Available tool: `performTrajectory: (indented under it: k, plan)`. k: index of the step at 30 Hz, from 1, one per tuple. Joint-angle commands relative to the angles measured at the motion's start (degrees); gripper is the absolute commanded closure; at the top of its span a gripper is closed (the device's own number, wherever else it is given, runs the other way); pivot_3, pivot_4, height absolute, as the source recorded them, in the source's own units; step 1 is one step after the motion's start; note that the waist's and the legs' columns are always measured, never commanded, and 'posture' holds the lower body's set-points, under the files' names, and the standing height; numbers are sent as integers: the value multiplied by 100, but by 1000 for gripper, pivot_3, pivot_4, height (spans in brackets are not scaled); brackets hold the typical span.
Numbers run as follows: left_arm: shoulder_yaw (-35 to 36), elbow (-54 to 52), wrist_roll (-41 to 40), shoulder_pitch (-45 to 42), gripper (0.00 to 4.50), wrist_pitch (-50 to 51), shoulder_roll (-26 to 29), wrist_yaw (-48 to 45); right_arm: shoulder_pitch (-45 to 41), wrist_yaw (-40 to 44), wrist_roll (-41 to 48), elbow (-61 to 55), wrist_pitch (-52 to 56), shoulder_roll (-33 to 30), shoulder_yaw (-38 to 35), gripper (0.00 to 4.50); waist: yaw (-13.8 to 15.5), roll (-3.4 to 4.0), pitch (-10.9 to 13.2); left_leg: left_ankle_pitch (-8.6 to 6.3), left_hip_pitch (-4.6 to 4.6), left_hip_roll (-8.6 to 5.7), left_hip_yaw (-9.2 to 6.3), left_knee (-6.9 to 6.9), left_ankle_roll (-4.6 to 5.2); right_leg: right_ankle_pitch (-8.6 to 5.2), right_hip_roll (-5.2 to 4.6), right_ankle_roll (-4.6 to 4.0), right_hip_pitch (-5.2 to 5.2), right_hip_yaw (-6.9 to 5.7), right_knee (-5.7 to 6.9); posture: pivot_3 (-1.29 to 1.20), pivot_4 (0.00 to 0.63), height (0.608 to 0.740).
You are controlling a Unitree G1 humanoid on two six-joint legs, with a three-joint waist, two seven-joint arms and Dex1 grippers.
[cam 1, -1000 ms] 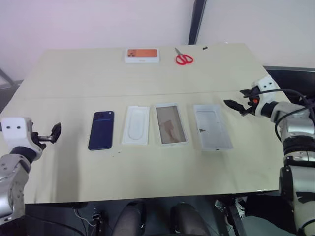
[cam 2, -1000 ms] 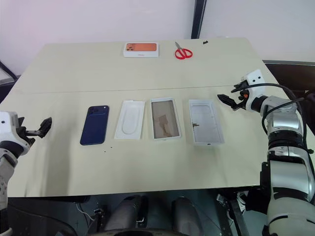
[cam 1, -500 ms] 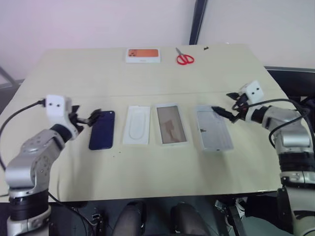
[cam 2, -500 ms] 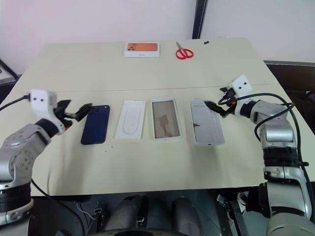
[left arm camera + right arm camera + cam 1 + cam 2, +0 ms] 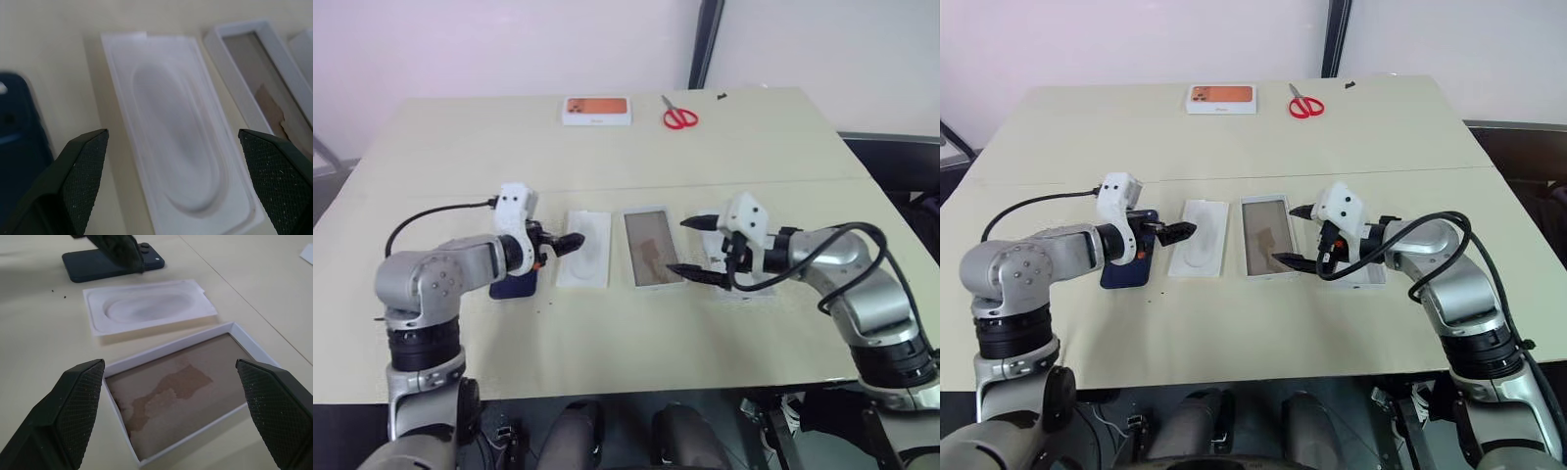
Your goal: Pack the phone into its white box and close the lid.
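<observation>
Mid-frame on the table, a row left to right: phone partly behind the left arm, white insert, white box with its tan floor bare, lid mostly behind the right arm. Left gripper over the insert's left edge, fingers apart. Right gripper over the box's right edge, spread wide, holding nothing.

Bare counter lies near; the insert sits close between phone and white box.
</observation>
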Motion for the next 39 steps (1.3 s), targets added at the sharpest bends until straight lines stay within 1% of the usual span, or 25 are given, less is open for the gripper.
performTrajectory:
  k: [1,8,12,13,15,16,20,22,28,31,33,37,39]
  plan:
    - [274,78,197,-220,30,390,-200,244,-123,-43,47,-111,-59,32,-5,0,-5,-1,1,0,0,0,0,-1,-1,0,0,0,-1,0,0,0,150,740]
    - [178,414,538,-404,30,425,-383,482,-10,-153,24,-107,-133,106,65,0,8,-1,1,2,0,0,0,-2,-4,0,0,0,-2,0,0,0,150,740]
    - [253,573,440,-531,30,425,-531,413,32,-255,15,-154,-125,179,89,0,7,-2,1,3,0,-1,0,-1,-5,0,-1,0,0,0,0,0,150,740]
    - [288,591,421,-544,269,425,-572,413,46,-277,12,-174,-122,194,92,0,5,-2,1,3,0,-1,0,-1,-5,0,-1,0,-1,0,0,0,150,740]
    - [393,654,449,-556,889,425,-633,437,78,-328,5,-216,-118,223,104,0,2,-2,0,3,0,-1,0,-1,-5,0,-1,0,-2,0,0,0,150,740]
    - [437,664,470,-537,1323,425,-634,450,99,-357,8,-247,-111,235,106,0,-2,-3,1,3,0,-1,0,-1,-5,0,-1,0,-2,0,0,0,150,740]
    - [641,673,523,-464,3492,425,-629,534,190,-450,33,-350,-97,253,108,0,-4,-3,1,3,0,-1,0,-2,-6,0,-1,0,-3,0,0,0,150,740]
    - [770,648,571,-447,4467,425,-630,582,235,-496,37,-391,-94,266,119,0,-1,-3,1,3,0,-1,0,-2,-6,0,-1,0,-3,0,0,0,150,740]
    - [939,483,695,-422,4467,419,-647,590,348,-587,68,-523,-48,273,104,0,0,-3,1,3,0,-1,0,-2,-6,0,-1,0,-2,0,0,0,150,740]
    - [1137,458,662,-431,4467,421,-702,493,352,-615,71,-535,-38,270,105,0,-3,-3,1,3,0,-1,0,-2,-6,0,-1,0,-3,0,0,0,150,740]
    - [1470,422,578,-487,4467,423,-828,432,340,-620,67,-539,-37,260,107,0,-3,-3,1,3,0,-1,0,-2,-6,0,-1,0,-3,0,1,0,150,740]
    - [2399,160,194,-782,4467,366,-1165,202,289,-607,70,-557,-17,211,74,0,1,-7,3,4,0,-1,0,-2,-6,0,-1,0,-3,-1,0,0,150,740]
    - [2628,96,-13,-975,4467,417,-1323,191,267,-600,65,-550,-18,179,47,0,13,-12,6,4,-1,-1,-1,-1,-7,0,-1,0,-3,-2,0,0,150,740]
